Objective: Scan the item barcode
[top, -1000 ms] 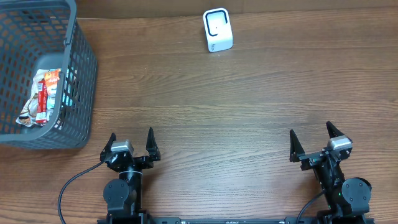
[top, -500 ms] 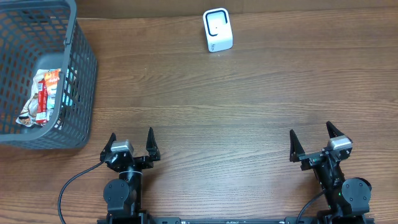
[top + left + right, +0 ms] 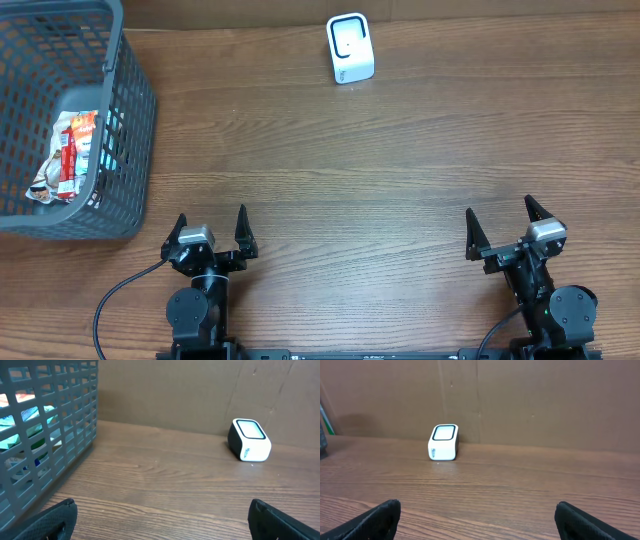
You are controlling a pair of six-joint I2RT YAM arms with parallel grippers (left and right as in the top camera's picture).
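A white barcode scanner [image 3: 350,49] with a dark window stands at the back middle of the wooden table; it also shows in the left wrist view as a scanner [image 3: 249,440] and in the right wrist view as a scanner [image 3: 443,442]. Packaged items, one a red and white snack pack [image 3: 68,155], lie inside the grey basket [image 3: 130,140] at the far left. My left gripper [image 3: 210,234] sits open at the front left, nothing between its fingers. My right gripper [image 3: 505,227] sits open at the front right, also holding nothing.
The grey mesh basket [image 3: 75,415] fills the left of the left wrist view, with coloured packs behind its wall. A brown cardboard wall [image 3: 520,400] backs the table. Bare wood lies between the grippers and the scanner.
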